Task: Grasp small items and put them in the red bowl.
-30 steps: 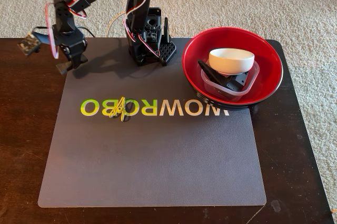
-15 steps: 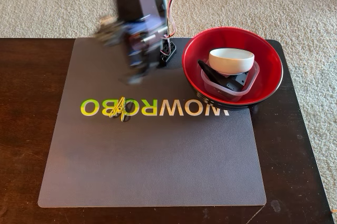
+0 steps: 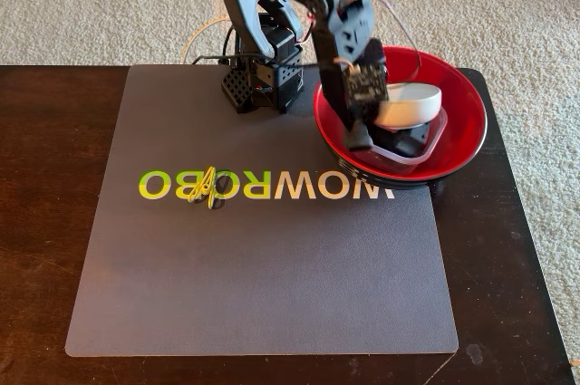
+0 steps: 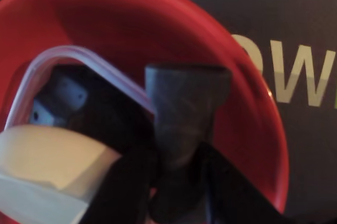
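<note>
1. We see the tool over the red bowl's left side in the fixed view; whether it is released or clenched we cannot tell.
2. In the bowl sits the tub, holding the white bowl and a black piece.
3. The yellow clip lies on the grey mat covering the bench, well apart from the bowl.
</note>
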`<state>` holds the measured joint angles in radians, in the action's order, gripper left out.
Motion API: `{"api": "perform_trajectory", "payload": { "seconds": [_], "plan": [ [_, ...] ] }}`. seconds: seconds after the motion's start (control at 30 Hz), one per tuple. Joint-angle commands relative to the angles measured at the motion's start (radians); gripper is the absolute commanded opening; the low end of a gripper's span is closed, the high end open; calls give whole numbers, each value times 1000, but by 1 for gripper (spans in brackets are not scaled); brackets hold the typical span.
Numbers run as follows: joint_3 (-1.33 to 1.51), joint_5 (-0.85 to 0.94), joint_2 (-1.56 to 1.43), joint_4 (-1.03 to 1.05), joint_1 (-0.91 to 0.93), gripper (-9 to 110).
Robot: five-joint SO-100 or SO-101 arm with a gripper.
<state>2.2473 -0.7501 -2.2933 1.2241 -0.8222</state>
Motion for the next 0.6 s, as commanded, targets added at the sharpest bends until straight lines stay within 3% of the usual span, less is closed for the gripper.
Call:
{"api": "perform_trajectory", "payload": {
  "seconds": [0.0, 0.23, 0.4, 0.57],
  "plan": [
    [40, -41, 11, -37, 18, 24],
    [75, -17, -114, -25, 8, 51],
    [75, 48, -239, 6, 64, 53],
    [78, 67, -311, 54, 339, 52]
  ]
}}
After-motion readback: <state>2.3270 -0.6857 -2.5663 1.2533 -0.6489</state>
